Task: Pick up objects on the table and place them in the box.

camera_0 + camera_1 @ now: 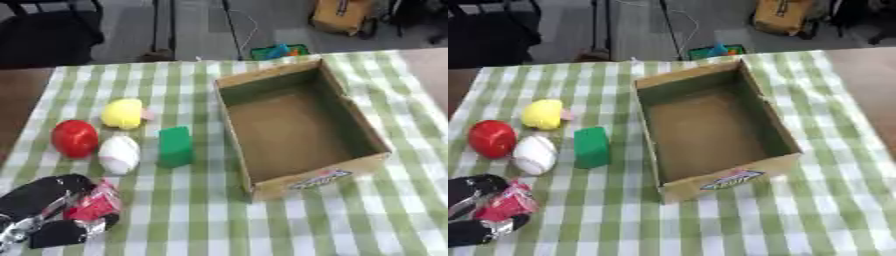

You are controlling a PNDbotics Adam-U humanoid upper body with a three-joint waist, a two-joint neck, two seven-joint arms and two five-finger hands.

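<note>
Green-checked cloth (289, 220) covers the table. At 7 o'clock the left hand (48, 212) curls round a red packet (94, 205). Lifting could nudge the white ball (119, 154) just beyond; the box (262, 80) sits empty at 2 o'clock.

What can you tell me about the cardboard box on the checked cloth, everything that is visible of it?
The cardboard box is a brown, open-topped rectangular carton with no lid showing. Its inside looks empty, with a plain brown floor and darker shaded walls. The near short wall carries a coloured printed label that cannot be read. It stands upright on the green and white checked cloth, turned a little askew. It lies to the right of the green block, apart from it. Nothing touches the box except the cloth below it.
</note>
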